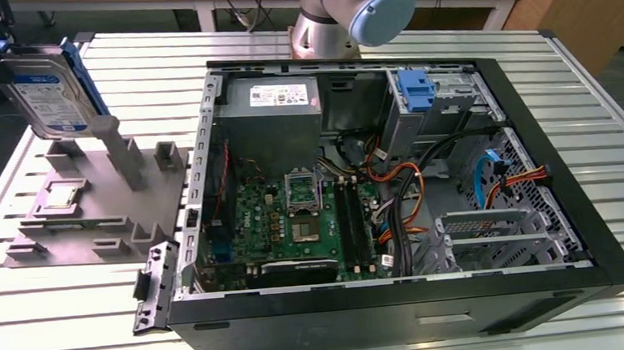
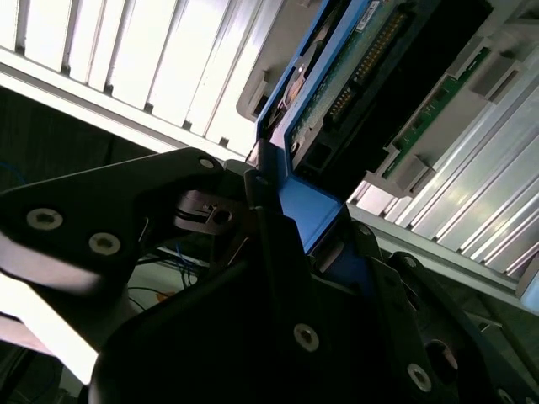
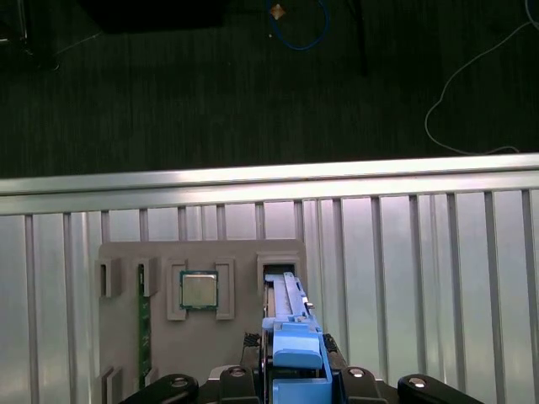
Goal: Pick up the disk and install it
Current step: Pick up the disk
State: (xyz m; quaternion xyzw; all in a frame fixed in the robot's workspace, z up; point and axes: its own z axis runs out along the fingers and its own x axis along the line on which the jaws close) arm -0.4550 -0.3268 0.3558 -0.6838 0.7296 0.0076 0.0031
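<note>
The disk (image 1: 52,93) stands on edge at the exterior view's upper left, over the tall posts of the grey fixture (image 1: 87,213). It is silver-grey with a white-and-blue label and a blue bracket along its edge. My gripper (image 1: 12,53) is shut on its upper end. In the first wrist view the blue bracket of the disk (image 3: 292,341) sits between my gripper's (image 3: 295,385) black fingers, above an open slot in the fixture (image 3: 244,278). The second wrist view shows the disk's circuit-board side (image 2: 354,76), with its bracket clamped in my gripper (image 2: 295,227).
An open computer case (image 1: 536,283) lies on the slatted metal table (image 1: 71,320). Inside it are a grey power-supply box (image 1: 275,104), a blue latch (image 1: 421,95) on the drive bay, a motherboard and cables. The fixture holds a processor chip (image 1: 62,196). The arm's base (image 1: 346,10) stands behind the case.
</note>
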